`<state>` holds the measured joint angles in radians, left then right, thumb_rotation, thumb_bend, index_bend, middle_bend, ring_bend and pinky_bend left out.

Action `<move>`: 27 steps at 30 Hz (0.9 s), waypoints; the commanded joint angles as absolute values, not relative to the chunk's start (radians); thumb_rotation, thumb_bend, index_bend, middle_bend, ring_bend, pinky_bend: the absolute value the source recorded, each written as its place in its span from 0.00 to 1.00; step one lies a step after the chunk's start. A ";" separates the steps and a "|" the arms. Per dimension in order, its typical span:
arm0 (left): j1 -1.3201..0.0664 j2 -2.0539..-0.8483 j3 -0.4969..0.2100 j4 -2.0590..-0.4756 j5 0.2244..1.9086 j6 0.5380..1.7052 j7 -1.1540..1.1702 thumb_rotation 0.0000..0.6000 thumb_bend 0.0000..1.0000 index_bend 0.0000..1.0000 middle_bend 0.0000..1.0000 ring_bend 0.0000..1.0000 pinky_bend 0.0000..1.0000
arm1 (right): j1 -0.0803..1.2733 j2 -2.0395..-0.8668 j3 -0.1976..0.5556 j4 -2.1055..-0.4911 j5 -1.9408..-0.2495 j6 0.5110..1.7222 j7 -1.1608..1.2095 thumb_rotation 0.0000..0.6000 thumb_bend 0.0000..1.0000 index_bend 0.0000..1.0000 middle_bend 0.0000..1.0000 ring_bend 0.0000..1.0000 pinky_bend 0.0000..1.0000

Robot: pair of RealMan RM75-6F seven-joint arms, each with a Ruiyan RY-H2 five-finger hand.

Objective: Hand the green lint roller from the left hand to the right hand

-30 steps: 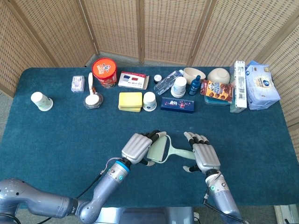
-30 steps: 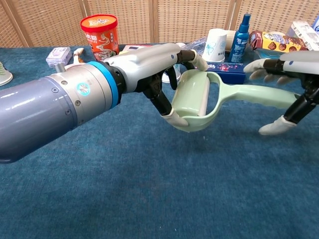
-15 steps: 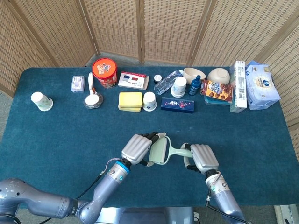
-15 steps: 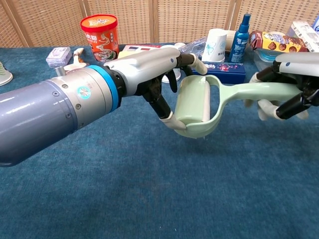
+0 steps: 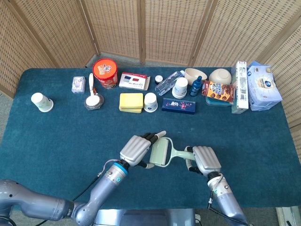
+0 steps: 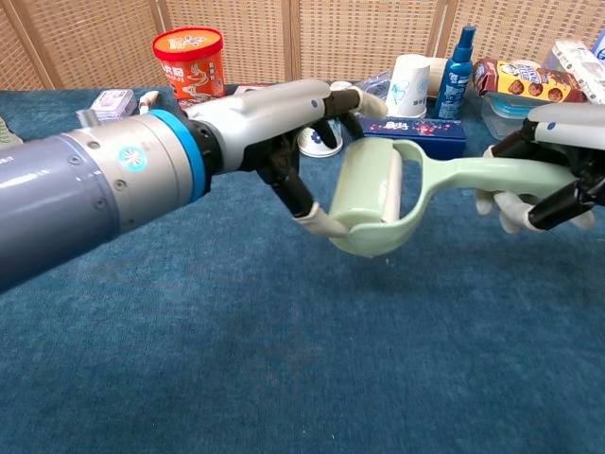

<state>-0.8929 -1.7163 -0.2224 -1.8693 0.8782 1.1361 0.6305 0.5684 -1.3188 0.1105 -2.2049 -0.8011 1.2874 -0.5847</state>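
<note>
The green lint roller (image 6: 378,194) hangs level above the blue table between both hands. My left hand (image 6: 274,118) holds its roller head, with the thumb under the frame's lower edge and the fingers reaching over the top. My right hand (image 6: 558,161) has its fingers wrapped around the end of the handle. In the head view the left hand (image 5: 136,149), the lint roller (image 5: 161,153) and the right hand (image 5: 206,159) sit in a row near the table's front edge.
A row of items lines the back of the table (image 5: 61,136): a red tub (image 5: 105,72), yellow sponge (image 5: 130,101), white cups (image 5: 150,101), dark blue box (image 5: 178,105), bottles, bowls and snack packs. A paper cup (image 5: 41,101) stands at far left.
The right hand has closed its fingers around the handle, having been open beside it a second ago. The left hand has shifted slightly left.
</note>
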 commanded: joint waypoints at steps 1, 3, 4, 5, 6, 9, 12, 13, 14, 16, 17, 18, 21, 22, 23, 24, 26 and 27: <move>-0.892 -1.698 -0.221 -1.885 0.871 1.128 0.625 1.00 0.00 0.03 0.05 0.13 0.44 | 0.566 -1.318 0.107 -2.206 -0.809 1.288 -0.577 1.00 0.95 0.52 0.67 0.55 0.73; -0.892 -1.690 -0.221 -1.892 0.867 1.126 0.623 1.00 0.00 0.03 0.02 0.11 0.44 | 0.565 -1.317 0.105 -2.206 -0.814 1.288 -0.574 1.00 0.95 0.52 0.67 0.55 0.73; -0.892 -1.687 -0.221 -1.893 0.866 1.126 0.623 1.00 0.00 0.02 0.01 0.10 0.44 | 0.565 -1.316 0.104 -2.206 -0.816 1.289 -0.573 1.00 0.95 0.52 0.67 0.55 0.73; -0.892 -1.683 -0.221 -1.896 0.865 1.126 0.623 1.00 0.00 0.02 0.00 0.09 0.44 | 0.564 -1.317 0.103 -2.206 -0.817 1.289 -0.571 1.00 0.95 0.52 0.67 0.55 0.73; -0.892 -1.681 -0.221 -1.898 0.865 1.125 0.622 1.00 0.00 0.02 0.00 0.08 0.43 | 0.564 -1.317 0.103 -2.205 -0.818 1.289 -0.570 1.00 0.95 0.52 0.67 0.55 0.73; -0.891 -1.667 -0.221 -1.909 0.864 1.129 0.620 1.00 0.00 0.02 0.00 0.07 0.42 | 0.564 -1.317 0.103 -2.205 -0.818 1.290 -0.565 1.00 0.95 0.52 0.67 0.55 0.73; -0.884 -1.641 -0.219 -1.926 0.874 1.139 0.619 1.00 0.00 0.02 0.00 0.07 0.42 | 0.563 -1.314 0.102 -2.202 -0.819 1.292 -0.564 1.00 0.95 0.52 0.67 0.55 0.73; -0.880 -1.629 -0.218 -1.934 0.880 1.144 0.617 1.00 0.00 0.02 0.00 0.07 0.42 | 0.563 -1.313 0.102 -2.202 -0.819 1.292 -0.563 1.00 0.95 0.52 0.67 0.55 0.73; -0.874 -1.613 -0.218 -1.943 0.887 1.151 0.613 1.00 0.00 0.02 0.00 0.07 0.42 | 0.562 -1.312 0.102 -2.201 -0.819 1.293 -0.560 1.00 0.95 0.52 0.67 0.55 0.73; -0.858 -1.573 -0.214 -1.964 0.904 1.162 0.600 1.00 0.00 0.02 0.00 0.07 0.42 | 0.559 -1.308 0.100 -2.200 -0.822 1.293 -0.555 1.00 0.95 0.52 0.67 0.55 0.73; -0.849 -1.552 -0.210 -1.972 0.914 1.167 0.593 1.00 0.00 0.02 0.00 0.07 0.42 | 0.558 -1.306 0.099 -2.200 -0.825 1.293 -0.553 1.00 0.95 0.52 0.67 0.55 0.73; -0.838 -1.528 -0.206 -1.980 0.926 1.173 0.586 1.00 0.00 0.02 0.00 0.07 0.42 | 0.556 -1.303 0.098 -2.200 -0.828 1.293 -0.548 1.00 0.95 0.52 0.67 0.55 0.73; -0.794 -1.435 -0.183 -2.008 0.973 1.185 0.539 1.00 0.00 0.02 0.00 0.06 0.41 | 0.548 -1.293 0.096 -2.200 -0.841 1.288 -0.526 1.00 0.95 0.52 0.67 0.55 0.73; -0.778 -1.403 -0.176 -2.014 0.990 1.188 0.520 1.00 0.00 0.02 0.00 0.06 0.41 | 0.546 -1.289 0.096 -2.200 -0.847 1.286 -0.519 1.00 0.95 0.52 0.67 0.55 0.73; -0.754 -1.360 -0.166 -2.018 1.013 1.200 0.498 1.00 0.00 0.02 0.00 0.06 0.41 | 0.543 -1.284 0.095 -2.200 -0.854 1.283 -0.510 1.00 0.95 0.52 0.67 0.55 0.73; -0.736 -1.324 -0.156 -2.021 1.039 1.202 0.470 1.00 0.00 0.02 0.00 0.06 0.40 | 0.541 -1.279 0.095 -2.200 -0.861 1.280 -0.500 1.00 0.95 0.52 0.67 0.55 0.73; -0.696 -1.249 -0.134 -2.015 1.101 1.204 0.399 1.00 0.00 0.02 0.00 0.05 0.39 | 0.535 -1.267 0.093 -2.199 -0.876 1.274 -0.484 1.00 0.95 0.53 0.67 0.55 0.73; -0.679 -1.219 -0.124 -2.008 1.126 1.207 0.369 1.00 0.00 0.02 0.00 0.05 0.38 | 0.533 -1.262 0.092 -2.199 -0.883 1.273 -0.478 1.00 0.95 0.52 0.67 0.55 0.73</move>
<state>-0.7420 -1.3136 -0.1611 -2.0047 1.0448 1.1919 0.4583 0.5370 -1.2686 0.0937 -2.1995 -0.8761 1.2766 -0.4840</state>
